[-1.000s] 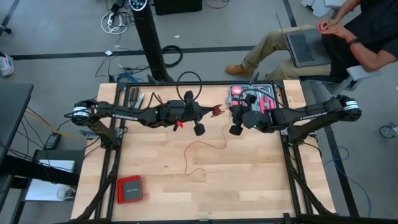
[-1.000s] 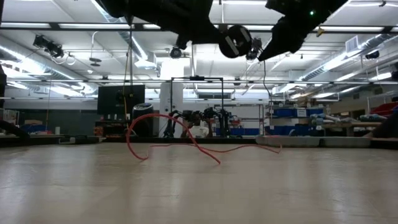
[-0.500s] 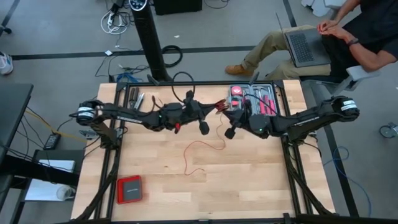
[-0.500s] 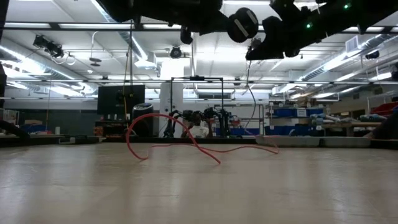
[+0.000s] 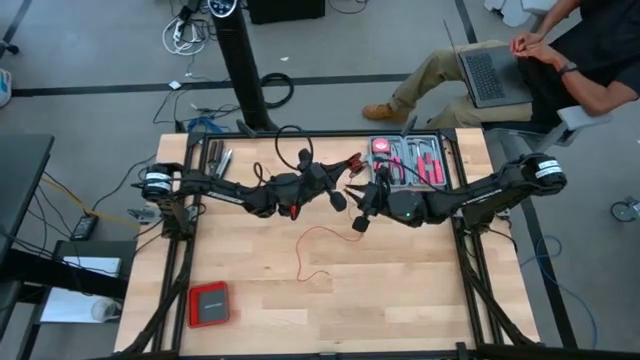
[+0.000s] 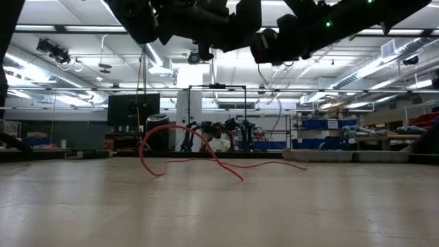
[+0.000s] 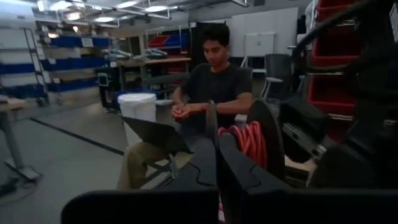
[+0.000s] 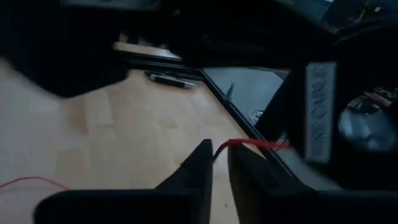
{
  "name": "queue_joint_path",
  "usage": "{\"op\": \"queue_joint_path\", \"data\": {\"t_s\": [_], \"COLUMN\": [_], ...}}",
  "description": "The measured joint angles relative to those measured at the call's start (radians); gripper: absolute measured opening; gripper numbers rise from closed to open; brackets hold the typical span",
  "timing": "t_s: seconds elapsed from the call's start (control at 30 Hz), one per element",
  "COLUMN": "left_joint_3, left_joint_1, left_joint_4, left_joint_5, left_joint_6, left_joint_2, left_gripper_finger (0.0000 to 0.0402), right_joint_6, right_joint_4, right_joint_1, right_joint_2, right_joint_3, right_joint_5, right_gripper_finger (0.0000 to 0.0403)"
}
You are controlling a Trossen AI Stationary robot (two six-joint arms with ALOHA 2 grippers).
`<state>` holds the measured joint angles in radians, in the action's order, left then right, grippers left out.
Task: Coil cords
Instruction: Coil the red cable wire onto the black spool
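Note:
The cord is a thin red wire. Its loose length [image 5: 318,243] lies in bends on the table's middle and shows in the low view as a loop [image 6: 168,140]. A small coil of it [image 7: 244,140] sits high over the table's far middle, at the tips of my shut left gripper [image 5: 344,174]. My right gripper [image 8: 219,163] faces it from the right, its fingers a little apart. A strand of the cord [image 8: 249,144] runs from the gap at the right gripper's fingertips toward the left gripper. My left gripper has the red coil [image 7: 239,138] at its shut fingertips, coming level from the table's left. One finger hides the place of contact. The coil is lifted clear of the table. My right gripper has the strand [image 8: 225,145] at its fingertip gap; I cannot tell whether it touches.
A grey tool tray [image 5: 412,160] stands at the far right, loose tools [image 5: 222,160] lie at the far left, and a flat red box [image 5: 209,303] is at the near left. A black cable loop [image 5: 298,133] hangs over the far edge. A person with a laptop [image 5: 490,72] sits beyond it.
Both arms have kept about their height and their wrists have tipped. My left gripper has gone toward the table's right, my right gripper toward the left, so the two stand closer together. The loose cord on the table has kept its place.

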<state>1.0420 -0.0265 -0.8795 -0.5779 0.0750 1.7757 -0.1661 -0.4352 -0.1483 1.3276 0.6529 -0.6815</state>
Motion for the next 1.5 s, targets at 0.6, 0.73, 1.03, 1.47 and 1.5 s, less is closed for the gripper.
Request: {"op": "queue_joint_path", "data": {"t_s": [0.6,0.73,1.03,1.47,1.5], "left_joint_3": [-0.057,-0.175,-0.314,-0.311,-0.311], "left_joint_1": [0.014,0.014,0.013,0.013,0.013], "left_joint_4": [-0.22,-0.473,-0.68,-0.642,-0.636], "left_joint_5": [0.114,0.16,0.443,0.539,0.539], "left_joint_6": [0.18,0.179,0.182,0.171,0.156], "left_joint_2": [-0.001,-0.001,0.0,-0.001,-0.001], "left_gripper_finger": [0.0,0.0,0.0,0.0,0.0], "right_joint_6": [0.015,0.008,0.023,0.069,0.074], "right_joint_4": [0.262,0.266,0.206,0.043,0.046], "right_joint_1": [-0.092,-0.093,-0.04,0.087,0.094], "right_joint_2": [-0.338,-0.453,-0.457,-0.332,-0.325], "right_joint_3": [0.0,0.0,0.0,0.0,0.0], "right_joint_5": [0.09,0.198,0.221,0.529,0.531], "right_gripper_finger": [0.0096,0.0095,0.0095,0.0097,0.0097]}}
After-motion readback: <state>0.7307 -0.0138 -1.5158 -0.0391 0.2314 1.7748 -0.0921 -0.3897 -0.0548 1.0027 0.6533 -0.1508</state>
